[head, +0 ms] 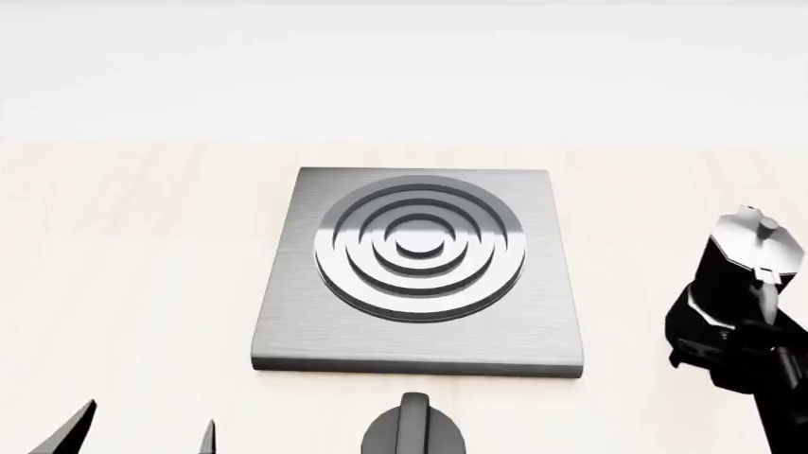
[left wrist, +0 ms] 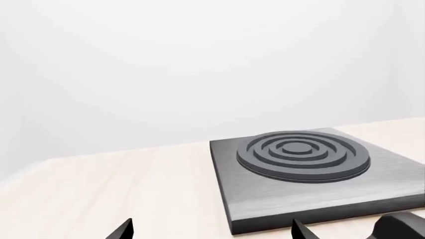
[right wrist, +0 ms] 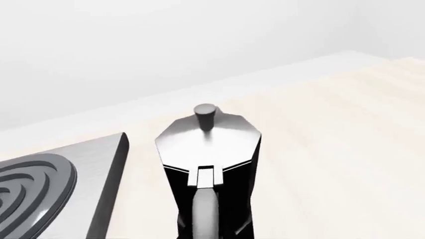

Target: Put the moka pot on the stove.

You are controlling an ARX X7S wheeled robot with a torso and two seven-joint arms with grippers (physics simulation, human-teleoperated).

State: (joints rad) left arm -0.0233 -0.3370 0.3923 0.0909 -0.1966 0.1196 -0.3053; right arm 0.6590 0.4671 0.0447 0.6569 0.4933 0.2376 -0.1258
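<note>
The moka pot (head: 743, 270), black and faceted with a silvery lid and a knob on top, is to the right of the stove (head: 423, 270) and off the plate. In the right wrist view the pot (right wrist: 209, 144) fills the middle with its handle toward the camera. My right gripper (head: 745, 355) is shut on the pot's handle side (right wrist: 206, 231). The stove is a flat grey square plate with raised rings (left wrist: 302, 154); its edge shows in the right wrist view (right wrist: 99, 164). My left gripper (left wrist: 212, 234) is open and empty in front of the stove's near left corner (head: 142, 437).
A short black round knob with a ridge (head: 411, 430) sits just in front of the stove's near edge and also shows in the left wrist view (left wrist: 401, 226). The light wooden tabletop (head: 127, 265) runs on both sides of the stove, with a white wall behind.
</note>
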